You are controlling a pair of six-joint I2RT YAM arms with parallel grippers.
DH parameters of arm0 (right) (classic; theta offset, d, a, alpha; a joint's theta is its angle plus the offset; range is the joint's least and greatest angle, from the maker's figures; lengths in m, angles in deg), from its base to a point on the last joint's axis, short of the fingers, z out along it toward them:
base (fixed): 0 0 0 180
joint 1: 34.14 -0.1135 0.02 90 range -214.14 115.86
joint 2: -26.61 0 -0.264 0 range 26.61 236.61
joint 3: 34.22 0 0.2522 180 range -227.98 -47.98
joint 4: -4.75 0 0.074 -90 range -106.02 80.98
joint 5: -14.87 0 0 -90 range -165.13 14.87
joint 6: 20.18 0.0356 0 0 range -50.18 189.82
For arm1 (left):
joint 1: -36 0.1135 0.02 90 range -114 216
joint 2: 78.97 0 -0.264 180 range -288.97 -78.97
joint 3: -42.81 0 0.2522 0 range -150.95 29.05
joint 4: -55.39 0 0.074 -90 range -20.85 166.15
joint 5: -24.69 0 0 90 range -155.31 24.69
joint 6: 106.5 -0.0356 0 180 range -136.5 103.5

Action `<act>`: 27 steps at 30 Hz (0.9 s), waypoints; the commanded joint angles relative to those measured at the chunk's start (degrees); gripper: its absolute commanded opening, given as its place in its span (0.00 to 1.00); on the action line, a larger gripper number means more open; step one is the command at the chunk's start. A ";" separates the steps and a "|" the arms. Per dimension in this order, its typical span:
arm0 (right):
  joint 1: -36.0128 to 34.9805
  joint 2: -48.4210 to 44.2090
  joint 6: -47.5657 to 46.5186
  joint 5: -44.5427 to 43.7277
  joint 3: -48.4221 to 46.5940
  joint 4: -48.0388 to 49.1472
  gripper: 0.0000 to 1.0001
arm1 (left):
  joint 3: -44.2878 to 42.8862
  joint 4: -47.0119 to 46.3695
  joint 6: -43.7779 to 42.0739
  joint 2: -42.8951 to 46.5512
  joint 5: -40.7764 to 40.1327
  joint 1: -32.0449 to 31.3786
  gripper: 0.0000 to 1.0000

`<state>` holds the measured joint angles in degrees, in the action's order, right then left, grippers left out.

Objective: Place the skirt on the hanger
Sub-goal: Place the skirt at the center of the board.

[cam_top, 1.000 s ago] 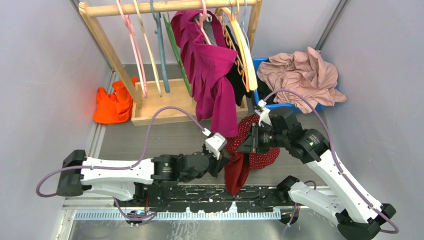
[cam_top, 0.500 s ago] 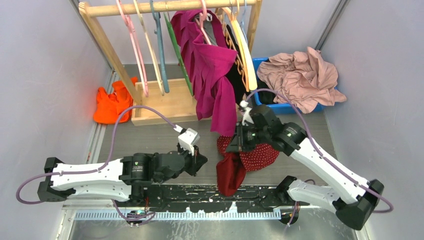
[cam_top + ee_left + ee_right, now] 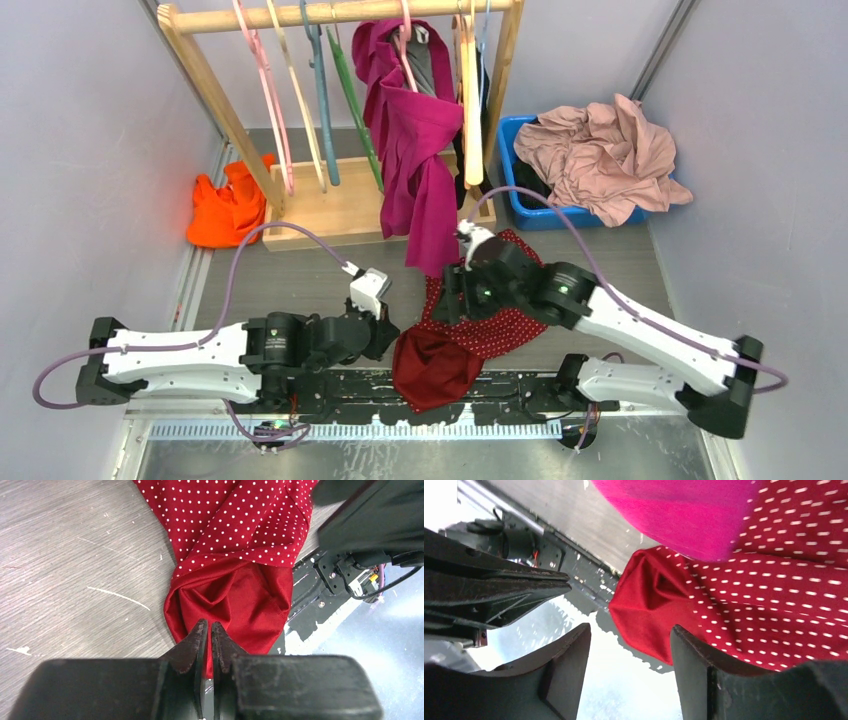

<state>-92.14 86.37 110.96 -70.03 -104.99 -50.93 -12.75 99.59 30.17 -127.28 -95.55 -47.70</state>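
Plain pale grey walls (image 3: 80,140) close in at 9 and 3 o'clock. The grey wood-grain tabletop (image 3: 290,275) shows white scuffs and scratches. A light wooden clothes rack (image 3: 330,210) stands at 12 o'clock, with a blue bin (image 3: 545,218) at 1 o'clock. A ridged metal strip (image 3: 350,430) runs along 6 o'clock. The light is even.

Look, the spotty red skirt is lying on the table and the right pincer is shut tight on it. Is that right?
Not quite. The skirt does lie on the table, but the right pincer is open, not shut on it. Its jaws stand wide apart and the skirt lies beyond them. The right wrist view shows this.
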 commanded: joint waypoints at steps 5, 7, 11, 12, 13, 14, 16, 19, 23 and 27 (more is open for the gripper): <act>-0.26 -12.21 0.89 -16.66 6.85 -10.37 0.54 | 0.27 -0.42 2.98 -3.93 -1.73 -0.40 0.11; -1.62 -12.42 1.80 -17.64 9.78 -10.09 0.52 | 0.21 -0.19 3.84 -5.31 -1.59 -0.39 0.12; -6.91 -14.19 4.06 -22.56 13.54 -7.50 0.55 | 0.41 2.31 7.11 -6.60 -1.45 -0.41 0.16; -7.41 -13.87 4.19 -22.67 13.80 -7.02 0.55 | 0.79 2.69 8.11 -6.57 -1.48 -0.41 0.17; -8.14 -13.40 4.41 -23.56 14.27 -6.22 0.55 | 1.21 2.82 8.84 -6.28 -1.39 -0.37 0.17; -8.97 -12.72 4.61 -25.12 14.58 -5.45 0.55 | 1.76 2.98 9.57 -6.03 -1.32 -0.36 0.17; -11.72 -10.51 4.77 -27.35 14.82 -4.32 0.55 | 2.26 3.71 10.71 -5.24 -1.40 -0.41 0.18; -17.46 -6.02 4.93 -32.23 13.95 -3.55 0.55 | 2.64 4.38 11.45 -4.48 -1.31 -0.41 0.18; -21.94 0.12 6.56 -38.14 12.79 -3.62 0.56 | 2.70 5.21 12.02 -3.78 -1.25 -0.41 0.18; -24.63 3.94 9.40 -43.07 13.12 -3.74 0.58 | 2.60 6.09 12.42 -3.09 -1.05 -0.41 0.18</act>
<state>-114.67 88.23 116.25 -103.67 -89.84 -56.08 -9.75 104.79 40.82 -131.90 -95.50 -47.89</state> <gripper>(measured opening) 0.575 0.176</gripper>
